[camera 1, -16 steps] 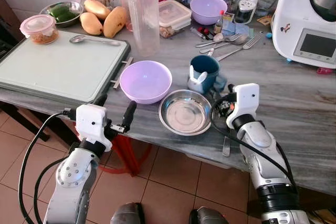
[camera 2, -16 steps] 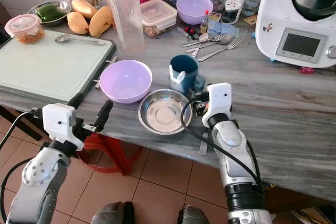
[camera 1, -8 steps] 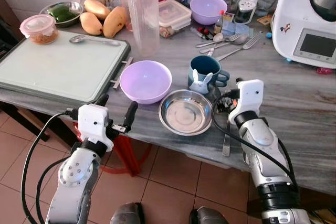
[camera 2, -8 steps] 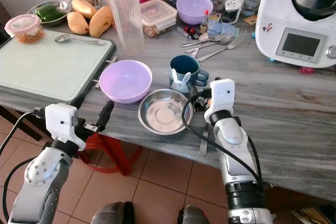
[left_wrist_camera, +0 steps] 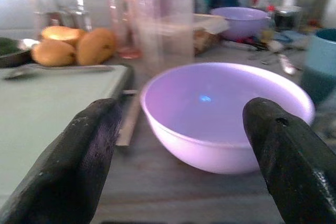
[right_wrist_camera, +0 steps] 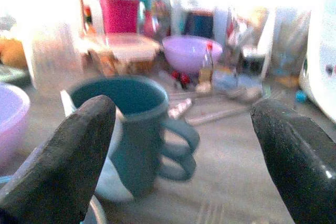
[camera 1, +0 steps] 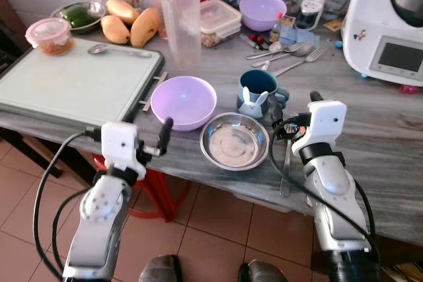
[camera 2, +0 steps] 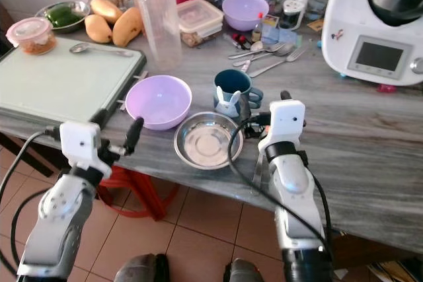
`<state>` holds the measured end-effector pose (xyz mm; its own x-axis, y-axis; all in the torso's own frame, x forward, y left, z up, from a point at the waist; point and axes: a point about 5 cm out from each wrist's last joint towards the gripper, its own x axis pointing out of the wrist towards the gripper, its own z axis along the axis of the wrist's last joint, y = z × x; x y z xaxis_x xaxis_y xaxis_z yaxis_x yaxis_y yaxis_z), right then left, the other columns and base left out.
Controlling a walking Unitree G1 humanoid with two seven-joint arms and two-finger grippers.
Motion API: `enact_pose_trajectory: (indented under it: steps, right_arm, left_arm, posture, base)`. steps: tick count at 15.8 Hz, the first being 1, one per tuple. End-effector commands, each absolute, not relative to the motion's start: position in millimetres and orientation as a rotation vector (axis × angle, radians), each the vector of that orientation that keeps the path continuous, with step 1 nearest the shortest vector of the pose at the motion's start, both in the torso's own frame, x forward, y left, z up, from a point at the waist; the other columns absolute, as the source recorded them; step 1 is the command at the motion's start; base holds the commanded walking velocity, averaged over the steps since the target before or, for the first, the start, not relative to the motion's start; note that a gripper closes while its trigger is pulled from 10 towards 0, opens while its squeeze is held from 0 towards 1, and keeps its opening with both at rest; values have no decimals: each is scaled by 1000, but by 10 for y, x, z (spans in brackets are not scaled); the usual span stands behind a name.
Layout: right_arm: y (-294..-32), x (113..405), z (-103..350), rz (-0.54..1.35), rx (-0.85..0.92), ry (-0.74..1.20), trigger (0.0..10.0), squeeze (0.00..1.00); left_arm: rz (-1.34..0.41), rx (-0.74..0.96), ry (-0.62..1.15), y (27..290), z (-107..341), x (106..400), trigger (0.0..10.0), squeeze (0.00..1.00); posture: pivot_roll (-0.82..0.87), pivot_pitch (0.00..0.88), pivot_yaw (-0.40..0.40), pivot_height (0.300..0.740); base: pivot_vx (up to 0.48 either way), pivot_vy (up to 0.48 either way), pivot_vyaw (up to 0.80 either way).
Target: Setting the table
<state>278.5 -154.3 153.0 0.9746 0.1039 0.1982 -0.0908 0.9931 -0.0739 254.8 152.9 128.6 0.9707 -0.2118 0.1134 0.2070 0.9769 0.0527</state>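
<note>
Before us the lilac bowl [camera 1: 183,101] sits near the front edge of the grey marbled surface [camera 1: 370,156], with the steel bowl [camera 1: 233,141] just beside it and the teal mug [camera 1: 258,92] with its rabbit motif right behind that one. A fork [camera 1: 285,170] lies flat just to the right of the steel bowl.

Our left claw [left_wrist_camera: 178,156] is spread wide, its fingers [left_wrist_camera: 73,156] flanking the lilac bowl without touching it; a second ago it hung at much the same height. Our right claw [right_wrist_camera: 184,156] is also wide and empty, facing the mug, and has risen; the mug, half hidden then, now stands in full sight.

Farther back lie a green cutting board [camera 1: 73,84] with a spoon [camera 1: 117,49] on it, mangoes [camera 1: 129,24], a clear bottle [camera 1: 180,14], a second purple bowl [camera 1: 262,10], loose cutlery [camera 1: 291,54] and a white kitchen machine [camera 1: 390,21]. Terracotta floor tiles [camera 1: 218,229] run beneath.
</note>
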Motion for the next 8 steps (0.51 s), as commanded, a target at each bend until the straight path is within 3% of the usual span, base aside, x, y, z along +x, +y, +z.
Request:
enact_pose_trajectory:
  steps: [1, 4, 5, 8]
  right_arm:
    - [-1523, 2758, 1620, 92, -66, -245, 10000, 1000]
    - [-1458, 2648, 1683, 94, -80, -269, 10000, 925]
    - [-1457, 2619, 1658, 90, -78, -258, 10000, 0]
    - [-1463, 2589, 1603, 101, -100, -233, 10000, 0]
  left_arm:
    - [-173, 52, -85, 1571, 1237, 2555, 10000, 0]
    - [-126, 34, -62, 1581, 1190, 2577, 10000, 0]
    - [-100, 31, -58, 1586, 1177, 2591, 10000, 0]
    - [22, 20, -58, 1649, 1152, 2631, 10000, 0]
  posture:
    - [-1, 58, 37, 740]
    - [-8, 36, 28, 740]
    - [-7, 14, 19, 740]
    - [-10, 0, 9, 740]
  base:
    - [0, 0, 0]
    - [0, 0, 0]
    - [0, 0, 0]
    - [0, 0, 0]
